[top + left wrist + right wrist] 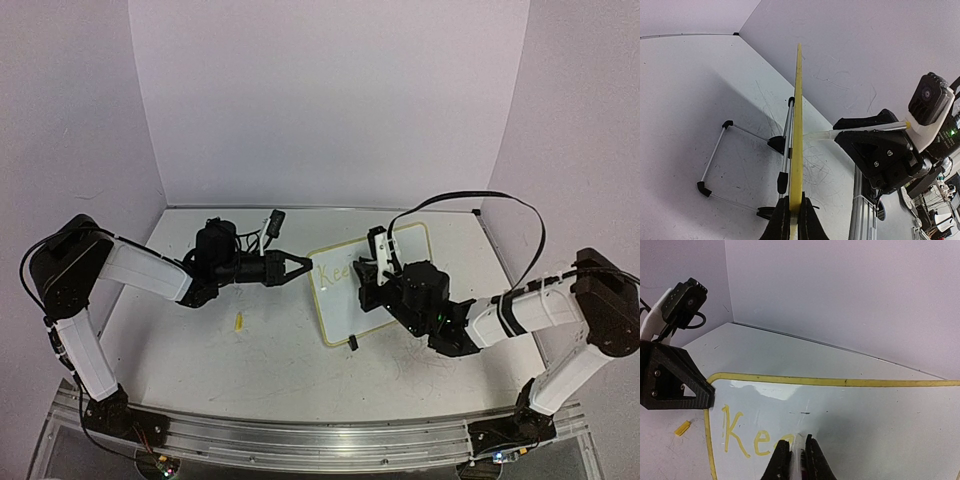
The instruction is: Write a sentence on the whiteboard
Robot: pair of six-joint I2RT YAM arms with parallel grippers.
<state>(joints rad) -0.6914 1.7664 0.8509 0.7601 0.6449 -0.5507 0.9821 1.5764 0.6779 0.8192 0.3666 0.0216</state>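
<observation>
The whiteboard point(335, 305) stands propped at a slant in the middle of the table, white with a yellow rim. My left gripper point(303, 265) is shut on its left edge; in the left wrist view the gripper point(795, 200) pinches the yellow rim point(798, 125) edge-on. My right gripper point(797, 440) is shut on a white marker point(801, 452), whose tip rests on the board face point(865, 415). The sentence point(742, 437) reads "Ke" in yellow, plus part of a third letter beside the marker tip. From above the letters point(333, 272) lie just left of the right gripper point(362, 272).
A small yellow marker cap point(239, 322) lies on the table left of the board, also seen as the cap point(682, 427). The board's wire stand point(715, 160) with black feet spreads behind it. Walls close in the table at the back and sides.
</observation>
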